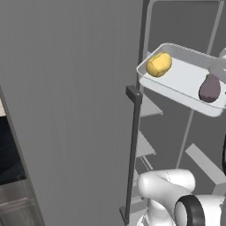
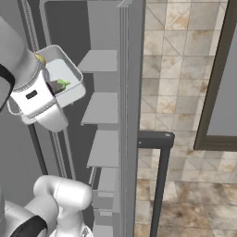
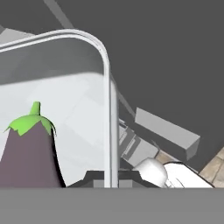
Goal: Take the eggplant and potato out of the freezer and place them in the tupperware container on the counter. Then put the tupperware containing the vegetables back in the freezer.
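The pale tupperware container (image 1: 183, 74) hangs tilted in the air in front of the open freezer (image 1: 176, 145). My gripper (image 3: 111, 176) is shut on its rim (image 3: 107, 87), one finger on each side of the wall. Inside it lie the yellow-tan potato (image 1: 159, 64) at the far end and the dark purple eggplant (image 1: 210, 88) near my hand. In the hand view the eggplant (image 3: 29, 148) points its green stem up, close to my fingers. From the right base view my forearm covers part of the container (image 2: 70, 74). The counter is out of view.
The ribbed grey freezer door (image 1: 66, 110) stands open on the left, its dark bar handle (image 1: 133, 150) near the container. Grey inner shelves (image 2: 101, 109) step down behind the container. Tiled floor (image 2: 185, 115) lies to the right.
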Tool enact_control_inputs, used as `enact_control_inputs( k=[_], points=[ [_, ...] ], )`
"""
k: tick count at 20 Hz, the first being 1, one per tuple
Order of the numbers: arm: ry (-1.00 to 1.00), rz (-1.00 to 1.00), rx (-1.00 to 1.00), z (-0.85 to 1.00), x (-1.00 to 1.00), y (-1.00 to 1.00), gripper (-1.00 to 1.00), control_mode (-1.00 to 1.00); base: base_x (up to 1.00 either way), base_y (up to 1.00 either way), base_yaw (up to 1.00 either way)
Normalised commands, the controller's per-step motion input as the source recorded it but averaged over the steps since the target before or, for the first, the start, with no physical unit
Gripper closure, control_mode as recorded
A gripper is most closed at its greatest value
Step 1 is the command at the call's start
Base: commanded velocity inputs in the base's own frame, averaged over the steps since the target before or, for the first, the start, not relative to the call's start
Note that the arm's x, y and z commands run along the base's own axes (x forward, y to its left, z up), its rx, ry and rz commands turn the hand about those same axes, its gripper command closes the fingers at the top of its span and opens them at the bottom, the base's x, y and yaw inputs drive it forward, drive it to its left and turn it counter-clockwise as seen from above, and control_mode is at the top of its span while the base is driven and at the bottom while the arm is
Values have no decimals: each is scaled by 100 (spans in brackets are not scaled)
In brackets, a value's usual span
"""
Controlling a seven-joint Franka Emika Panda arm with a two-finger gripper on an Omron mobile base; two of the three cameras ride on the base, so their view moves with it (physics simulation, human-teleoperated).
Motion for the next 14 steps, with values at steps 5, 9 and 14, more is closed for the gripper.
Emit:
enact_control_inputs(
  k=[5,9,14],
  points=[
    [-8,-23,8,0,39,-5,100,-100,0,0,0],
    [-2,-19,15,0,64,-13,100,-100,0,0,0],
    [-3,-16,17,0,54,-11,100,-100,0,0,0]
  ],
)
